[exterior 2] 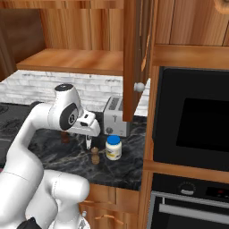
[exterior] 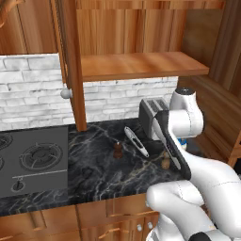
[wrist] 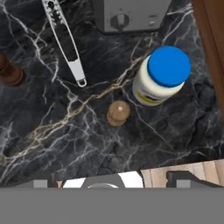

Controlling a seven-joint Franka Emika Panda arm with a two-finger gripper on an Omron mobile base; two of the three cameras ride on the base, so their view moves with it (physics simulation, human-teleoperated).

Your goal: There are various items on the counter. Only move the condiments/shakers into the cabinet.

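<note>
Black marble counter point(exterior: 94, 174) under an open wood cabinet point(exterior: 141, 65); its shelf is bare as far as both base views reach, so nothing is stowed yet. All three condiments are on the counter: jar point(wrist: 161, 76) with blue lid near the right end by the oven column, lighter shaker point(wrist: 118, 113) just beside it but apart, darker shaker point(wrist: 9, 72) well off toward the stovetop point(exterior: 33, 157). Toaster point(wrist: 131, 13) and utensil point(wrist: 65, 41) sit behind them and aren't to be moved.

Gripper point(exterior 2: 89, 142) hangs well above the counter, to the left of the jar, pointing down. Jaws stand spread, nothing between them. Reads as the approach before a first pick.

Next move, my read: centre over one item, most likely the lighter shaker since it sits nearest the middle of the hand view, drop straight down, close on it. Jar is close enough that one finger could clip it on descent, so the fingers should straddle clear of it. Then lift up to the shelf, clearing the open door point(exterior 2: 134, 58).

Writing: the jar's label shows a pale and yellowish band, probably print, but too blurred to read. No brand legible on the toaster; just a dial on its front.
</note>
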